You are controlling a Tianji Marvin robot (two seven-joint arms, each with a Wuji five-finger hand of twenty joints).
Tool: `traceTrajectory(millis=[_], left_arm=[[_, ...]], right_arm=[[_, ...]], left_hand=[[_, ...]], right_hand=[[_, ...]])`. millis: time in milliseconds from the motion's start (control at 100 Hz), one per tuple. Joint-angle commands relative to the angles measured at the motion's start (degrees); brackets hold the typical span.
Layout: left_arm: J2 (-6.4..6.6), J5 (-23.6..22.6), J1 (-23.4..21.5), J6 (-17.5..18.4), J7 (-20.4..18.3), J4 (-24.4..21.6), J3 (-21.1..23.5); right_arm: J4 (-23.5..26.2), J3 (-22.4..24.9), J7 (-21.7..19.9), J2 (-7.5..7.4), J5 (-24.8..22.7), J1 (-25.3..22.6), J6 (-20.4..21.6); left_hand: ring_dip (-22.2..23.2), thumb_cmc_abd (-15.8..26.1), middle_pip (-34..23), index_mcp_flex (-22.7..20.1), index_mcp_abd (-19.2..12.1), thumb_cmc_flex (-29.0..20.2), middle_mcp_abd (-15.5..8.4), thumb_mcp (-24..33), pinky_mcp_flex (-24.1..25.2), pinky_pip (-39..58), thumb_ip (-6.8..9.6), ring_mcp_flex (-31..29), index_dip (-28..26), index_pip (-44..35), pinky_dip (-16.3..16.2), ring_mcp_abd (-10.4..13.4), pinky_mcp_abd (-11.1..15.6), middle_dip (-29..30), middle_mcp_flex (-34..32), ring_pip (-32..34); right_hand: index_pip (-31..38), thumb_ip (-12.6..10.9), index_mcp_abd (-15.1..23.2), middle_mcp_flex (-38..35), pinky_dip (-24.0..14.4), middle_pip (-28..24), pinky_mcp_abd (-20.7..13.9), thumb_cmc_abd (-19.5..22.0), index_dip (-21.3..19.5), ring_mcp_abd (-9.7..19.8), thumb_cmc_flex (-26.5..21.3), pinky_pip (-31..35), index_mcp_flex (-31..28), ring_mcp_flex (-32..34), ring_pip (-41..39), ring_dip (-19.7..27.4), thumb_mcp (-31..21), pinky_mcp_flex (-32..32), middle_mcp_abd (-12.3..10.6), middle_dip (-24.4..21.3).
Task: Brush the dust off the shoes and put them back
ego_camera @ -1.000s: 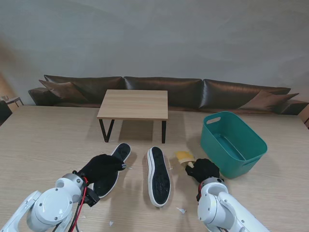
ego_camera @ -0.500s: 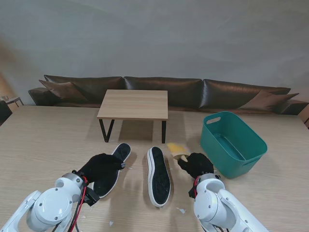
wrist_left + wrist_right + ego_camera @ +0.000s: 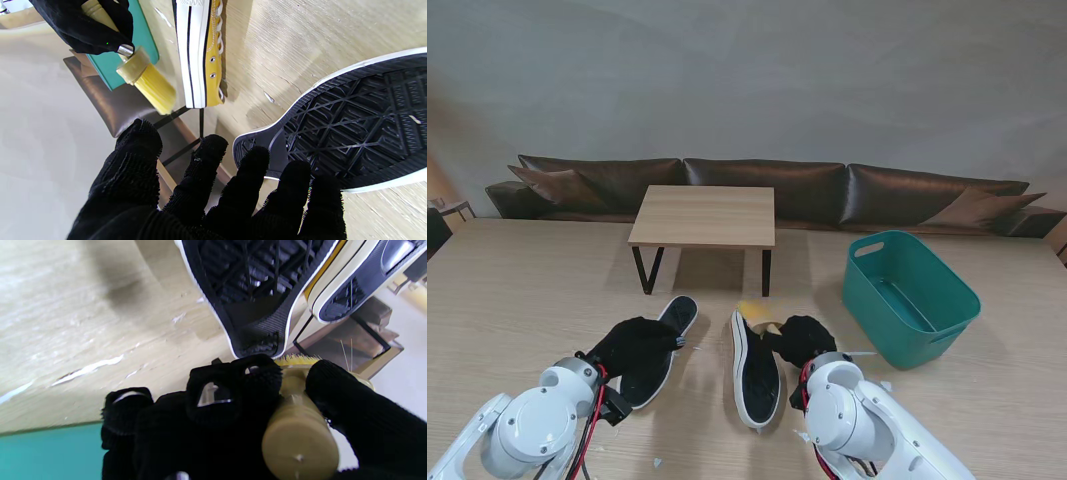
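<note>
Two yellow canvas shoes lie sole-up on the wooden table. My left hand (image 3: 635,347) hovers part open above the left shoe (image 3: 677,318), fingers spread over its black sole (image 3: 353,130). The right shoe (image 3: 756,368) lies in the middle; its yellow side and laces (image 3: 213,50) show in the left wrist view. My right hand (image 3: 800,340) is shut on a wooden brush (image 3: 298,436). The brush's yellow bristles (image 3: 752,312) hover at the far tip of the right shoe's sole (image 3: 253,290).
A teal plastic basin (image 3: 907,295) stands to the right of the shoes. A small wooden side table (image 3: 704,215) with black legs stands farther from me, before a dark sofa (image 3: 767,185). Small white scraps (image 3: 802,435) lie on the table near me.
My right hand has carried the brush leftward, from beside the basin to the far tip of the right shoe. The left hand and both shoes have stayed put.
</note>
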State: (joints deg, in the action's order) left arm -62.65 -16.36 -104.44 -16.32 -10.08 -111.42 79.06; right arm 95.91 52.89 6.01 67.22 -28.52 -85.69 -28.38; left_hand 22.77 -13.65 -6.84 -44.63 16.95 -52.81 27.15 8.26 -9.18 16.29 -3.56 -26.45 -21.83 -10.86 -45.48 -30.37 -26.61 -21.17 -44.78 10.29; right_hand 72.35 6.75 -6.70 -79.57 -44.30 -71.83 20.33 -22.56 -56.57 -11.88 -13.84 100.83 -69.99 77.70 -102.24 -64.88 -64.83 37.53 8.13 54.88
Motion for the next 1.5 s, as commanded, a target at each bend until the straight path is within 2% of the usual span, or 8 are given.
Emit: traceTrajectory(millis=[0,390,640,860,1180,1490], left_arm=[[-0.27,-0.1,-0.3,-0.3,-0.9,-0.4,0.0],[-0.38,0.3,-0.2,-0.4,-0.5,-0.1,-0.4],[-0.4,0.4,-0.1,-0.5,-0.5,0.1,-0.5],[-0.37,0.7,0.3,-0.4,-0.7,0.5,-0.6],[-0.52,0.7,0.6,-0.6,-0.1,0.7,-0.9],[-0.49,0.7,0.9,-0.4,-0.2,1.0,-0.8]], right_arm=[[-0.1,-0.5,-1.4,-0.36,-0.5,-0.2,0.8],[0.3,0.9,-7.6,-2.8,-3.5,-2.1,4.2],[2.1,4.5,-9.3,-4.02,-6.9,-6.5,7.6],[4.5,8.2,-12.6,-5.2,-8.6,-10.5,11.8],[8.4,14.1,-16.4,-6.23,-9.2,-16.5,18.0],[9.0,18.3,-19.4,-6.84,-7.9,-19.9,22.7]], left_hand=[[0.7,2.8,0.2,-0.5,-0.1,-2.0,0.3,-1.7,0.3,-1.2,2.17,2.2,0.0,0.3,-0.4,0.2,0.7,0.2,0.8,-0.8],[0.7,2.9,0.2,-0.8,0.1,-2.2,0.4,-1.8,0.4,-1.2,2.19,2.1,0.0,0.3,-0.4,0.2,0.8,0.2,0.7,-0.8],[0.8,3.0,0.2,-0.8,0.1,-2.2,0.4,-1.9,0.4,-1.2,2.2,2.0,0.0,0.3,-0.4,0.4,0.8,0.2,0.6,-0.8],[0.8,3.1,0.1,-0.9,0.3,-2.3,0.4,-1.9,0.4,-1.2,2.21,1.9,-0.1,0.2,-0.5,0.5,0.8,0.1,0.6,-0.7],[0.8,3.2,0.2,-0.9,0.4,-2.3,0.5,-2.0,0.4,-1.2,2.22,1.9,-0.1,0.3,-0.5,0.5,0.7,0.2,0.7,-0.7],[0.8,3.2,0.2,-1.0,0.4,-2.3,0.4,-2.1,0.5,-1.2,2.22,2.0,-0.1,0.2,-0.5,0.5,0.7,0.1,0.6,-0.8]], right_hand=[[5.5,-0.4,-9.2,-3.5,-3.4,-7.9,0.2,2.4,0.4,2.7,-3.5,9.9,-8.0,-3.2,-3.5,-0.8,-5.5,29.5,5.0,0.6],[5.5,-0.5,-8.8,-3.5,-3.3,-7.8,-0.3,2.6,0.4,3.3,-3.1,9.8,-8.0,-3.1,-3.5,-0.6,-5.3,29.5,4.6,0.6],[5.4,-0.5,-8.4,-3.5,-3.0,-7.7,-0.6,2.7,0.5,3.9,-3.1,9.7,-8.0,-3.1,-3.4,-0.5,-5.1,29.5,4.2,0.6],[5.4,-0.5,-8.4,-3.5,-2.9,-7.7,-0.7,2.9,0.5,4.1,-3.1,9.8,-8.0,-3.1,-3.3,-0.3,-4.9,29.5,4.3,0.6],[5.3,-0.6,-8.2,-3.5,-2.6,-7.6,-0.8,3.1,0.5,4.4,-3.2,9.5,-7.9,-3.1,-3.3,0.0,-4.6,29.5,4.2,0.5],[5.1,-0.6,-8.5,-3.5,-2.5,-7.5,-0.6,3.0,0.5,4.0,-3.3,9.3,-7.9,-3.1,-3.3,0.1,-4.8,29.4,4.2,0.5]])
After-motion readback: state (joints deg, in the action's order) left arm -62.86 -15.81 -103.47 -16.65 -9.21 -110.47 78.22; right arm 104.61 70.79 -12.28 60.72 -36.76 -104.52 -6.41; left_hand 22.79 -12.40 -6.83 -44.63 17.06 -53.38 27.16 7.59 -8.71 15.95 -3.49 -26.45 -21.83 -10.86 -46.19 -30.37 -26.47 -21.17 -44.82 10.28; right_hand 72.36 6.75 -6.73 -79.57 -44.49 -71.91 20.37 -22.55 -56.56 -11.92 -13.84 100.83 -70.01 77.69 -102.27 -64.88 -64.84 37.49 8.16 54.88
